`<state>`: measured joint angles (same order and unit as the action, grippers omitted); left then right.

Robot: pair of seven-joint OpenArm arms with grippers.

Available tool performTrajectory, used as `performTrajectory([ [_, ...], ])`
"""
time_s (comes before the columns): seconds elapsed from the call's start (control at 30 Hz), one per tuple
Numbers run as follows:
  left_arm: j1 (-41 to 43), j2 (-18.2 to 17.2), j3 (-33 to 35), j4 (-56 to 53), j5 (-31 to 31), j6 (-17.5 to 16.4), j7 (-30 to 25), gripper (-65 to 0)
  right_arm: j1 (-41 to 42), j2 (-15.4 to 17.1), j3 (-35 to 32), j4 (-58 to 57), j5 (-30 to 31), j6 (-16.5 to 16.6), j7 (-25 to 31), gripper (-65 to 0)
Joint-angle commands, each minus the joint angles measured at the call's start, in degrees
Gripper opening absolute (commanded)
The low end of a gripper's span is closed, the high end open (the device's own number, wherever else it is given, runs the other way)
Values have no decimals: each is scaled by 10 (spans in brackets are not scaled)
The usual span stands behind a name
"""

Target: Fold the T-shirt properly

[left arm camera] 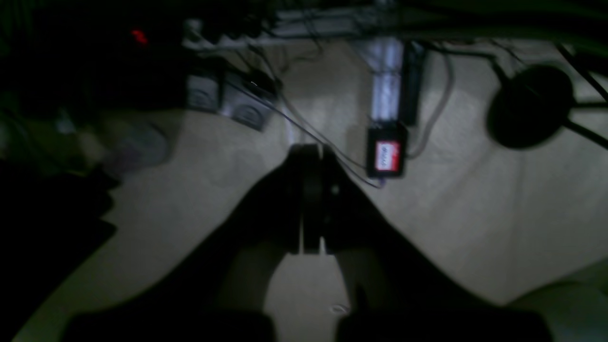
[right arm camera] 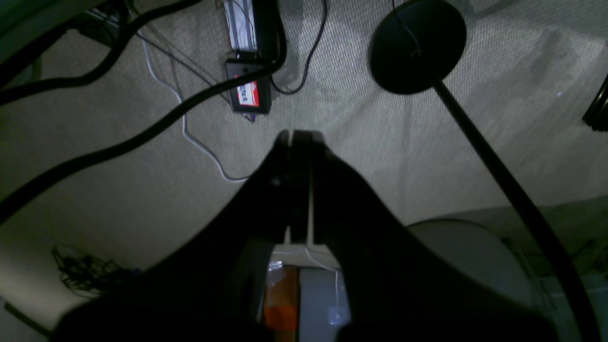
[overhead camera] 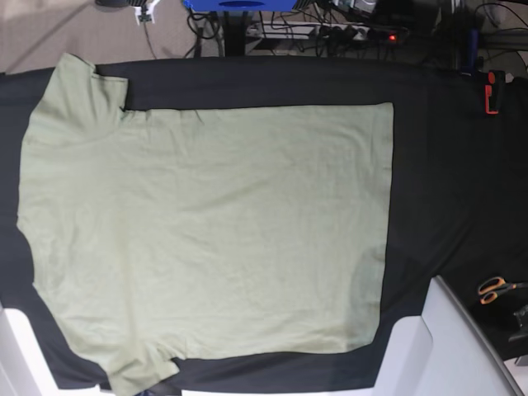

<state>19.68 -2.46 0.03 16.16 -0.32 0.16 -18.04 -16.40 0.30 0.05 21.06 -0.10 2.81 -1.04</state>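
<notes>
**One T-shirt flat on the cloth, both claws closed and empty**

One pale sage-green short-sleeved cotton T-shirt point(overhead camera: 206, 231) lies spread flat and unfolded on one large black cloth point(overhead camera: 437, 181) in the base view. Its two sleeves point toward the top left and bottom left of that view; the straight hem runs down the right side. The shirt shows one layer with light wrinkles only.

Two grippers are visible, one per wrist view. The left gripper point(left arm camera: 311, 199) has its two jaws pressed together with nothing between them. The right gripper point(right arm camera: 299, 185) stands the same way, jaws together and empty. Both hang over beige carpet, apart from the shirt.

One pair of orange-handled scissors point(overhead camera: 495, 289) lies on the cloth at the right edge, well apart from the shirt.
</notes>
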Motion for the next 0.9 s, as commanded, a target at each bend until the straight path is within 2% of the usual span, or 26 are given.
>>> performTrajectory([
  [0.0,24,-3,-1,1,-1,1,-6,-650,-25,2,2,20,1,0,-3,-650],
  [0.1,67,-19,-3,51,-3,1,-6,-650,-92,14,3,117,2,0,-4,-650],
  [0.2,128,-38,-22,143,-54,1,-6,-650,-160,20,13,227,2,0,-36,-650],
  [0.27,175,-52,-35,213,-94,1,-6,-650,-203,22,59,316,2,0,-80,-650],
  [0.43,276,-91,-69,379,-154,1,-6,-650,-289,14,140,527,2,2,-143,-650],
  [0.53,328,-94,-120,481,-166,1,-6,-650,-317,10,183,647,2,4,-177,-650],
  [0.63,374,-90,-177,602,-163,1,-6,-650,-324,-9,227,752,14,8,-191,-645],
  [0.67,389,-90,-197,646,-163,1,-5,-650,-323,-15,241,781,36,22,-191,-636],
  [0.73,407,-90,-228,712,-167,1,0,-650,-316,-17,268,826,98,76,-193,-575],
  [0.87,409,-90,-266,808,-169,-1,17,-650,-272,-12,327,868,241,204,-258,-306],
])
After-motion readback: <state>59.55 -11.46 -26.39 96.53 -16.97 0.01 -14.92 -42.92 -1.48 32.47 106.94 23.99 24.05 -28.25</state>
